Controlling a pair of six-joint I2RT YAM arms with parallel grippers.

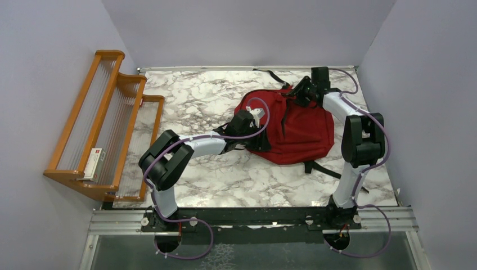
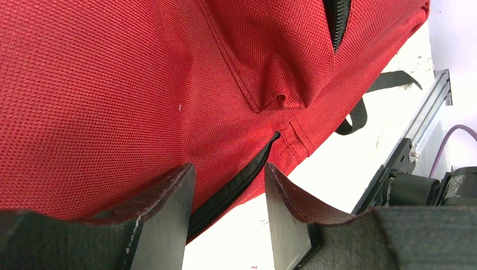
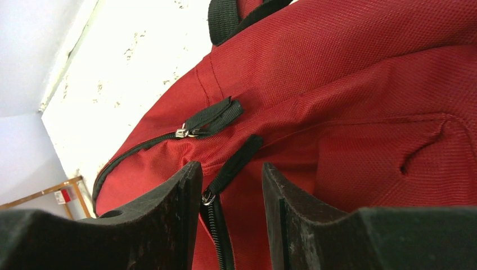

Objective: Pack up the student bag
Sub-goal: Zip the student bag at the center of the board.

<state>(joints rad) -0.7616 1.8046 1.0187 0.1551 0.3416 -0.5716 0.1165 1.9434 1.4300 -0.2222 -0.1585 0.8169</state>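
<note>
So the student bag (image 1: 295, 132) is lying flat on the marble table (image 1: 225, 174), over on the far right side, straps trailing out from under it. The left gripper (image 2: 229, 166) is down at the bag's left edge, jaws roughly half apart, with a black zipper line (image 2: 236, 183) running through the gap; nothing looks pinched. The right gripper (image 3: 230, 166) is up at the middle of the bag's far edge, also about half open, straddling a black zipper pull (image 3: 239, 157) without clamping it. A second pull tab (image 3: 211, 119) sits just beyond. A wooden rack (image 1: 107, 121) stands at the left with a small box (image 1: 95, 163) on it.
</note>
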